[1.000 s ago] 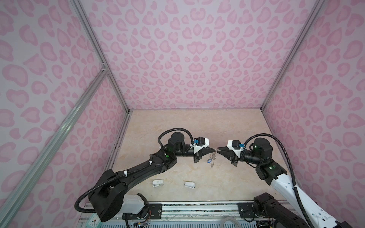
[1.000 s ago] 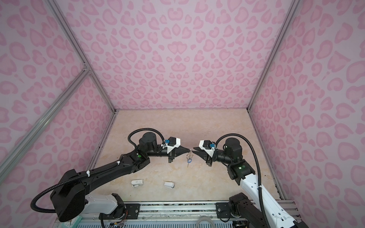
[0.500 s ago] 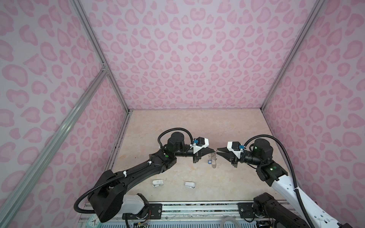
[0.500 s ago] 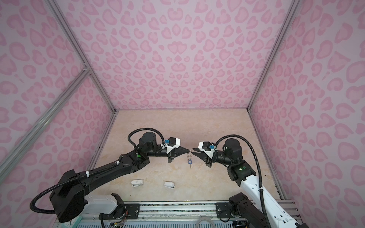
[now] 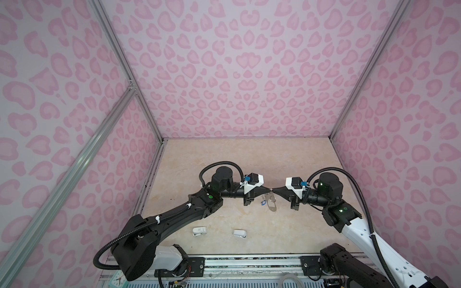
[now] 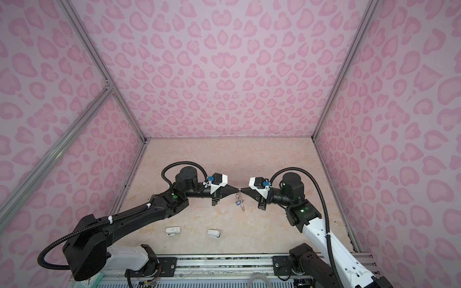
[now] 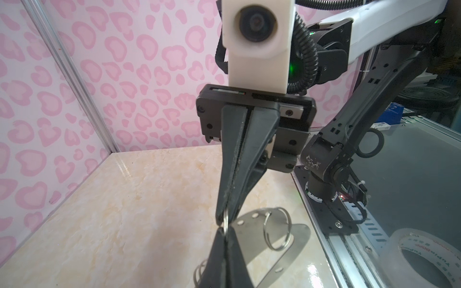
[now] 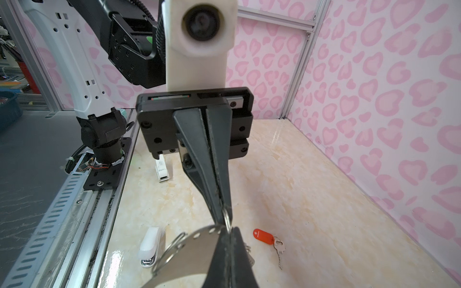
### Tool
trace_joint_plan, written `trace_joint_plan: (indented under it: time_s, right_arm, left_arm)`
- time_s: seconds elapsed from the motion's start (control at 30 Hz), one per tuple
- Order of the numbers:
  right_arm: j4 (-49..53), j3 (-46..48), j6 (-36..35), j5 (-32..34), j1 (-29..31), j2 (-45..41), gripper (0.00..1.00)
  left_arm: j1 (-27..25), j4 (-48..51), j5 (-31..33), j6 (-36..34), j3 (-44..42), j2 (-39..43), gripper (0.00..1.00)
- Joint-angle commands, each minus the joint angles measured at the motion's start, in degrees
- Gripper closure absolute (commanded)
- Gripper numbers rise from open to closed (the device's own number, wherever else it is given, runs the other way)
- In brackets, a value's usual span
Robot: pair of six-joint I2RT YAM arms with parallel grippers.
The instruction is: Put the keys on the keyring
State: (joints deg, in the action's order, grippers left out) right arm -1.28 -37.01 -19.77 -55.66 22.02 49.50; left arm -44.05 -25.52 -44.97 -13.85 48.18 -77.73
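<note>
Grey metal keyring (image 5: 271,205) hangs tilted just below two end effectors that meet tip to tip above the middle of the worktop (image 5: 249,154). The right end effector (image 5: 274,190) is pressed together on one wire ring (image 7: 225,220) at the keyring's edge. The left end effector (image 5: 269,190) appears to pinch the same ring from the opposite side. A red-tagged key (image 8: 263,235) lies loose on the worktop, on no ring, so threading it looks still to do. A blue tag (image 5: 263,202) shows just beside the keyring; whether that key is already on cannot be told. Since a second ago, the right end effector has closed its fingers and moved in until the tips meet.
</note>
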Motion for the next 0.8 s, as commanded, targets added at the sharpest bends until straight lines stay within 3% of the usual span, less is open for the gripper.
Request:
trace_joint_plan:
  time_s: [0.0, 0.17, 0.27, 0.57, 0.77]
  right_arm:
    - [3.3, -1.4, -2.2, 0.7, 0.0, 0.4, 1.0]
    - [16.9, -6.7, -9.5, 3.5, 0.0, 2.3, 1.0]
    - [22.2, -8.9, -12.2, 5.0, 0.0, 3.2, 1.0]
    - [24.7, -11.1, -12.0, 5.9, 0.7, 4.5, 1.0]
    - [24.4, -11.2, -11.9, 6.3, 1.6, 5.2, 1.0]
  left_arm:
    - [0.0, 4.5, 2.5, -3.3, 2.0, 0.2, 0.72]
    - [-0.4, 25.1, 11.1, -16.7, 8.9, 0.9, 0.68]
    - [-1.0, 32.4, 15.0, -22.4, 12.1, 0.8, 0.69]
    - [-3.0, 36.9, 16.6, -26.2, 15.4, -0.2, 0.73]
    - [-3.6, 36.4, 12.4, -25.6, 15.4, -0.6, 0.73]
